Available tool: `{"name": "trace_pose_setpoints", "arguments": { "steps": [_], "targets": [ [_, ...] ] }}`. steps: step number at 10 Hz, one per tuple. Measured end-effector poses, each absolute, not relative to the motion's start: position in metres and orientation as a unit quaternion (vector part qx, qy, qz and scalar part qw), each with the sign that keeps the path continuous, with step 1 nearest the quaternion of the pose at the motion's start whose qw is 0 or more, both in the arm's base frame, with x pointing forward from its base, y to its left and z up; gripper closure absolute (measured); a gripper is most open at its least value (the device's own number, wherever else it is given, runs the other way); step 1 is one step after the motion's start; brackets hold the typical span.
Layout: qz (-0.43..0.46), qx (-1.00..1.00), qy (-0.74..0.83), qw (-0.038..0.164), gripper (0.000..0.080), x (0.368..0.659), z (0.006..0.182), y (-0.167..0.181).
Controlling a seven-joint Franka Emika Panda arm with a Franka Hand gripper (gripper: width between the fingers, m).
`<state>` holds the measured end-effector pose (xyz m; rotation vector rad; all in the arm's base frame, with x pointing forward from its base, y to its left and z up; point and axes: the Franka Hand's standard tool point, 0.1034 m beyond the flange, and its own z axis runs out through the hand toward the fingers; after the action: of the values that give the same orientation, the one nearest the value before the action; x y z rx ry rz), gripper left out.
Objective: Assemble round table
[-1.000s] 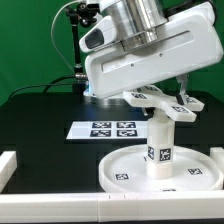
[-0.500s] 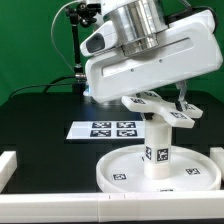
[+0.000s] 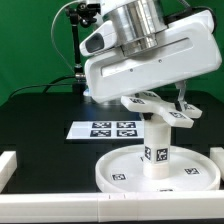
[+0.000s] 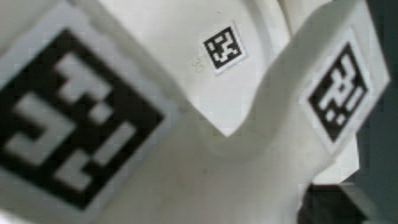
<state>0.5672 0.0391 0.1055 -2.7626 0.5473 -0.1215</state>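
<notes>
No word, number or brand can be read. The only signs are square black-white tags. Four sit on the marker board [image 3: 112, 129] behind the round disc [image 3: 112, 166]. Three lie on the disc's floor, and others mark the leg [image 3: 157, 140] standing on the disc. More are on the cross-shaped base [image 3: 160, 108] above the disc, two shown close in the wrist view.

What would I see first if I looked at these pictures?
The big white robot arm fills the top of the exterior view, leaning over a cross-shaped base piece that sits atop the short leg. The leg stands upright in the round disc on the black table. In the wrist view, bold black-white tags fill the picture.
</notes>
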Motion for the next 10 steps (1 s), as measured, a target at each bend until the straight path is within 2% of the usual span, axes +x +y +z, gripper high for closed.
{"name": "trace_pose_setpoints", "arguments": {
  "steps": [1, 2, 5, 8, 10],
  "targets": [
    [-0.041, -0.969, 0.187, 0.159, 0.0212, 0.568, 0.107, 0.037],
    [-0.041, -0.972, 0.176, 0.153, 0.0161, 0.569, 0.114, 0.030],
    [-0.039, -0.972, 0.175, 0.149, 0.0153, 0.567, 0.126, 0.009],
    [-0.040, -0.974, 0.169, 0.148, 0.0150, 0.569, 0.142, 0.008],
    [-0.040, -0.974, 0.169, 0.147, 0.0150, 0.568, 0.140, 0.007]
  ]
}}
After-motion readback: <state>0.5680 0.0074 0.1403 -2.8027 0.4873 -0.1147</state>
